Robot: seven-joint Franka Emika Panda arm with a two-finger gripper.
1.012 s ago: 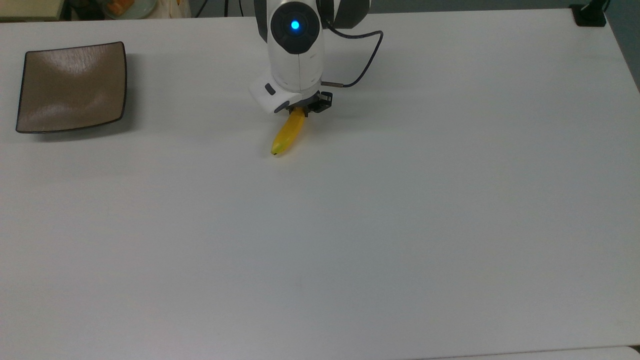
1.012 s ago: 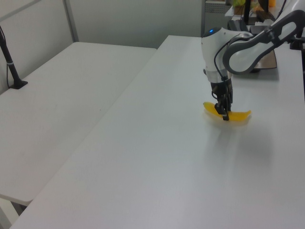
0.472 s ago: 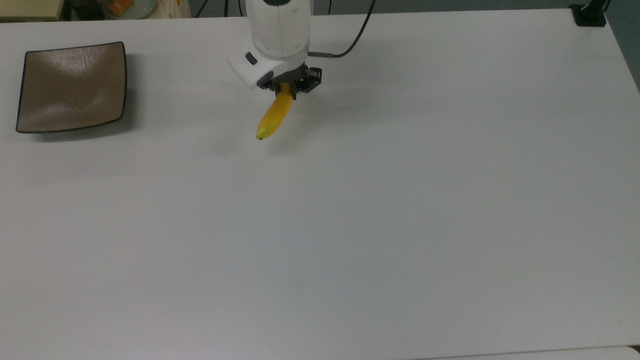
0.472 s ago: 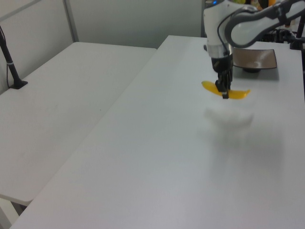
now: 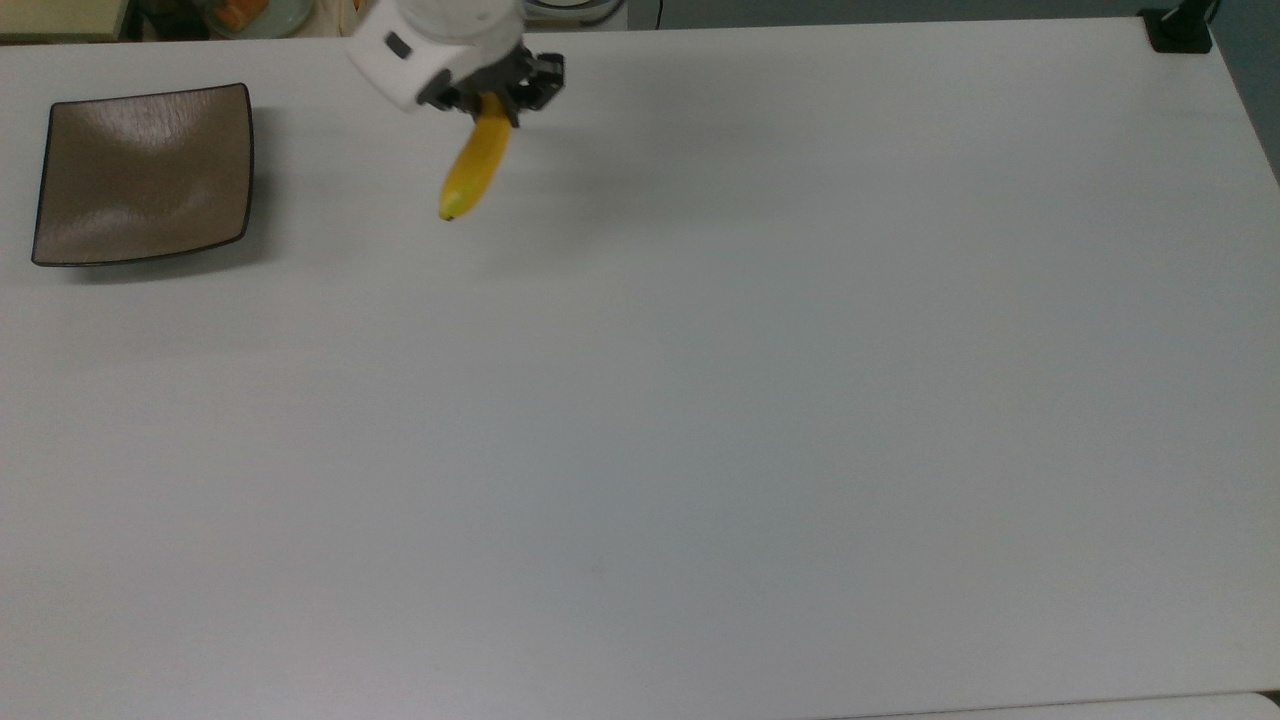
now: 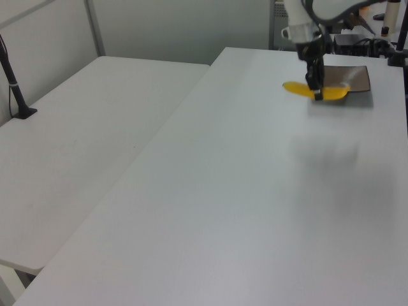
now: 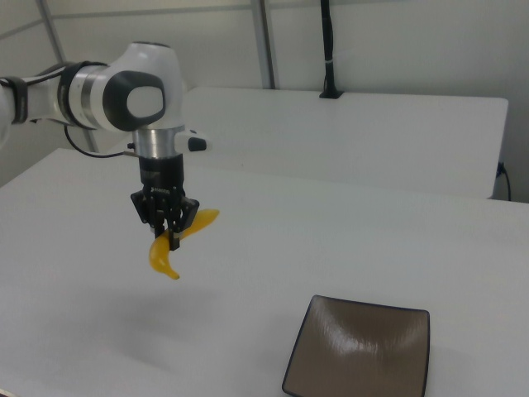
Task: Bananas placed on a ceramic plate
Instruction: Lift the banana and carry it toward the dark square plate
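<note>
The gripper point(image 7: 174, 236) is closed on the middle of the banana point(image 7: 168, 250) and holds it in the air above the white table point(image 5: 700, 400). In the top view, the banana point(image 5: 474, 166) is in the upper part of the frame, left of centre. The brown plate point(image 5: 142, 173) lies at the upper left of this frame, well apart from the banana, with nothing on it.

Plate point(image 5: 145, 175): glossy glazed ceramic, brown-grey, faint brushed streaks, light glare, thin dark rim. Banana point(image 5: 474, 165): smooth yellow skin, slight sheen, greenish at the tip. Table point(image 5: 700, 450): matt white, smooth, laminate-looking. Arm point(image 7: 124, 95): glossy white plastic shell, dark grey joint caps. Gripper point(image 7: 171, 237): matt black, plastic or metal unclear.
</note>
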